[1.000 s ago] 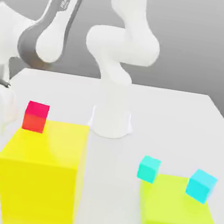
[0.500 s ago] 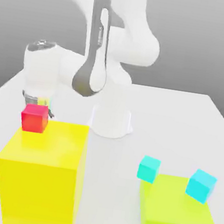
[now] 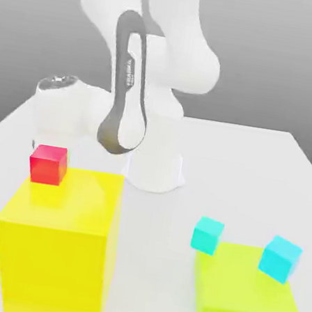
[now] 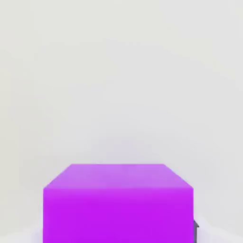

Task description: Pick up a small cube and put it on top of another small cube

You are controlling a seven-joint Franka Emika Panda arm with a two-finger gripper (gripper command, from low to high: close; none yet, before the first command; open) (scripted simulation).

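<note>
Purple cube point(image 4: 117, 201): close under hand camera, on white bench point(image 4: 118, 71).
Fingers: clenched on purple cube, apparently for lifting.
Red cube point(image 3: 48, 164): atop yellow block point(image 3: 58, 243), likely stacking spot.

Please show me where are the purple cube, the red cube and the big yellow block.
purple cube point(image 4: 117, 201): hand view, its front face.
red cube point(image 3: 47, 164): exterior view, its front face.
big yellow block point(image 3: 50, 270): exterior view, its front face.
</note>
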